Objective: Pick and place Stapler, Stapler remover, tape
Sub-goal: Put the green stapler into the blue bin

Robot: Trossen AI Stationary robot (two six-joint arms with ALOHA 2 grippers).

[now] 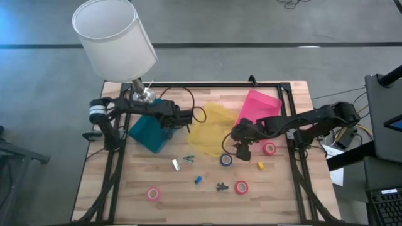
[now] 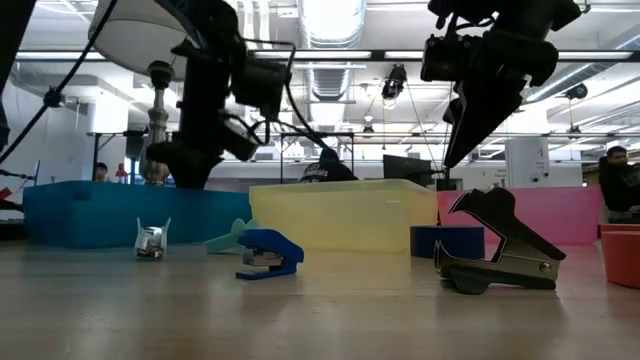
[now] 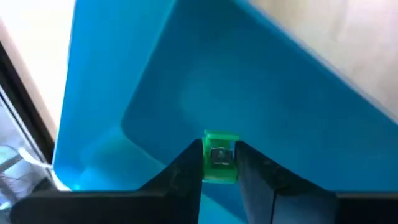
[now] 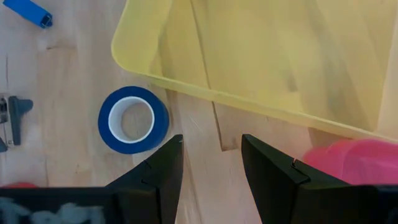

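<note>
My left gripper [image 1: 186, 117] hangs over the teal-blue bin [image 1: 147, 133] and is shut on a small green stapler [image 3: 219, 157]. My right gripper [image 4: 211, 163] is open and empty, above bare table between the yellow bin [image 4: 267, 56] and the blue tape roll [image 4: 132, 119], which lies flat. In the high view a red roll [image 1: 241, 187] and two pink rolls [image 1: 153, 193] [image 1: 269, 148] also lie flat. A black stapler remover [image 1: 221, 186], a teal one [image 1: 188, 158], and blue [image 1: 198, 179], yellow [image 1: 260, 166] and silver [image 1: 176, 164] mini staplers rest on the wood. My left gripper pinches the green stapler's body [image 3: 219, 168] between its two fingertips [image 3: 186, 165], one on each side. The stapler is lifted clear, over the inside of the teal-blue bin [image 3: 261, 93]. The fingers slant down into the bin from the table's left.
Three bins stand side by side at the far part of the table: teal-blue, yellow, and pink [image 1: 257, 107]. A lamp with a white shade [image 1: 113, 34] stands at the far left corner. A cable [image 1: 198, 115] loops by the left wrist. Open wood lies along the near edge.
</note>
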